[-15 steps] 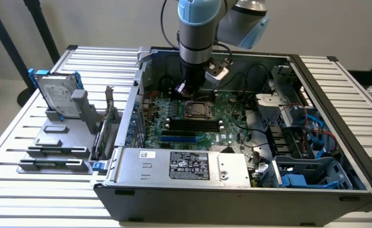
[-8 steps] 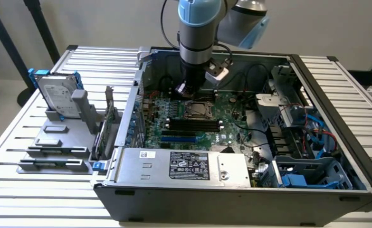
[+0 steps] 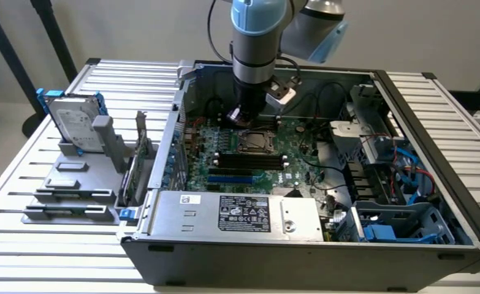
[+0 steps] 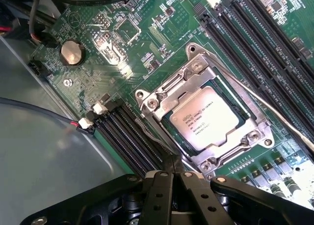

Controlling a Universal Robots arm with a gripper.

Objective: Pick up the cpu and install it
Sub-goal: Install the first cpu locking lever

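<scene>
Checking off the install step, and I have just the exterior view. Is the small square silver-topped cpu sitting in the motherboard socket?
Observer: Yes. The wrist view shows the cpu lying flat inside the silver metal socket frame.
Operator: Does the gripper hold it?
Observer: No. The gripper is shut on nothing, clear of the cpu.
Operator: Any markings on top?
Observer: Dark printed lines on its top; I cannot read them.

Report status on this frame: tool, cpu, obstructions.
Tool shut, empty, above the motherboard beside the socket. Cpu sits flat in the socket, apart from the tool. Nothing lies over it.
</scene>
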